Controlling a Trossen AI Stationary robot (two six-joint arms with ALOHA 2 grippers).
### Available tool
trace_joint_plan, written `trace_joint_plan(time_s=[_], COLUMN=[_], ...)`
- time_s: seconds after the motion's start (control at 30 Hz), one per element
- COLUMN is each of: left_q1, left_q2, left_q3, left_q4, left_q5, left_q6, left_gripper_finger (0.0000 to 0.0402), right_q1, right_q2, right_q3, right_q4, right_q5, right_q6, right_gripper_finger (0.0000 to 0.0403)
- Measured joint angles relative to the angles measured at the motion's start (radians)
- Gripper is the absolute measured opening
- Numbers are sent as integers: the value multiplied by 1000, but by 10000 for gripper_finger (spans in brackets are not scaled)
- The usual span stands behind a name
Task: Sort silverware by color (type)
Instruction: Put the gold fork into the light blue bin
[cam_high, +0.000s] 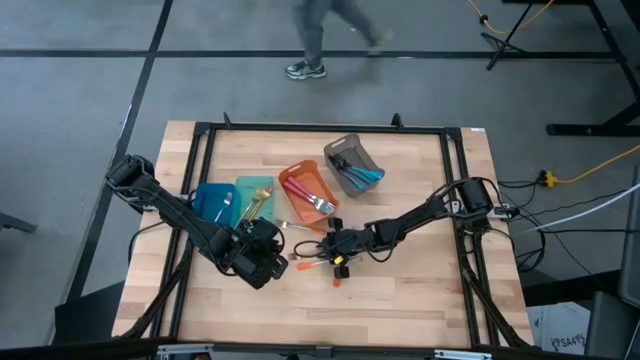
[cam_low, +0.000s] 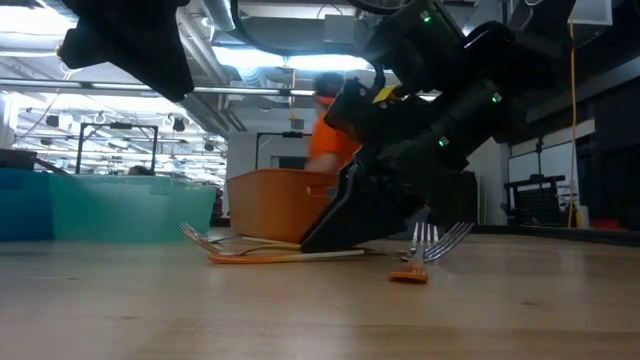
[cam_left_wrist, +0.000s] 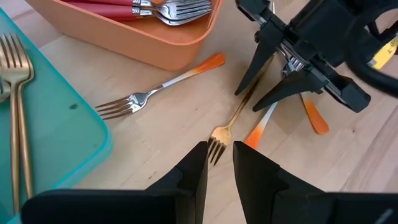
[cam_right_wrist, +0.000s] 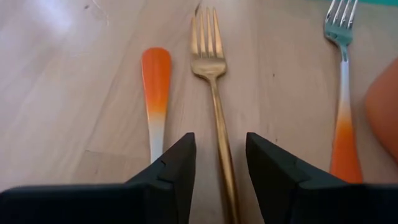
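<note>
A gold fork (cam_right_wrist: 214, 93) lies flat on the wooden table, its tines toward my left gripper. My right gripper (cam_right_wrist: 221, 165) is low over it and open. Its fingers stand on either side of the fork's handle (cam_left_wrist: 252, 93) and I see no touch. My left gripper (cam_left_wrist: 219, 168) hangs higher, above the fork's tines (cam_left_wrist: 216, 142), open by a narrow gap with nothing in it. An orange-handled fork (cam_left_wrist: 161, 87) lies beside the orange bin (cam_left_wrist: 155, 50). Two more orange handles (cam_left_wrist: 258, 129) (cam_left_wrist: 314, 117) lie by my right gripper. Red-handled forks (cam_left_wrist: 149, 9) sit in the orange bin, and gold ones (cam_left_wrist: 15, 93) in the teal bin.
Four bins stand in a row at the table's far side: blue (cam_high: 208, 200), teal (cam_high: 255, 193), orange (cam_high: 300, 185) and grey (cam_high: 352, 165), the grey one holding blue-handled pieces. A black frame (cam_high: 200, 160) rims the table. A person (cam_high: 320, 40) walks past beyond the far edge.
</note>
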Motion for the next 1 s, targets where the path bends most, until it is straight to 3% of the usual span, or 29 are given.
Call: trace_joint_plan(time_s=[0.5,1.0], left_q1=[0,-9], left_q2=[0,0], left_q3=[0,0], left_q4=[3,13], left_q5=[-1,-29], left_q6=[0,3], left_gripper_finger=[70,70], right_q1=[-8,-14], right_q2=[0,1], right_q3=[1,2], right_q4=[-3,1], right_q5=[-20,-25], right_q6=[24,30], right_gripper_finger=[8,5])
